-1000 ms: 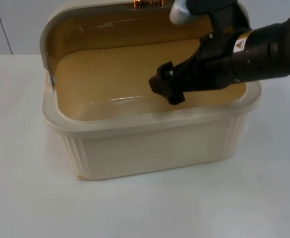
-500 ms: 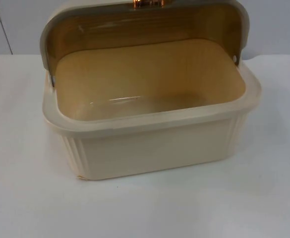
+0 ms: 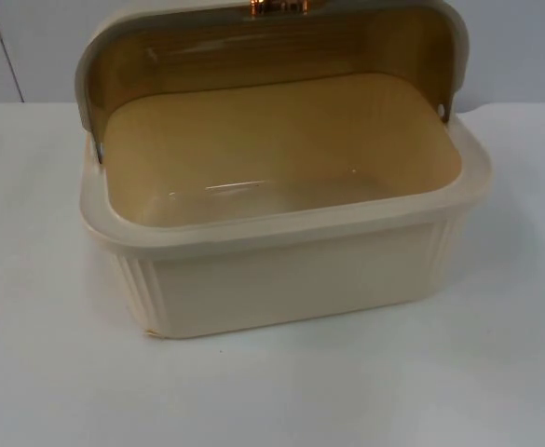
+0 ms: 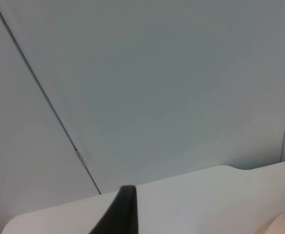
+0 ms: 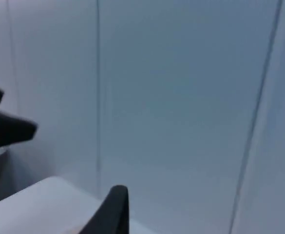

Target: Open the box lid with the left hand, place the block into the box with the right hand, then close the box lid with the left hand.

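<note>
Box of cream plastic sits on the white tabletop, its lid swung up behind it. Above it, facing the grey partition wall, we see a fingertip of the left end effector and of the right end effector; we cannot tell how far either is open.

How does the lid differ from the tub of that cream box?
The lid is tipped up at the back, while the tub sits flat on the table. The lid's outer wall looks smooth, whereas the tub's has ribs near its corners. The lid carries a shiny metal fitting on its top edge; the tub's rim is plain. Both are cream outside and tan inside.
</note>
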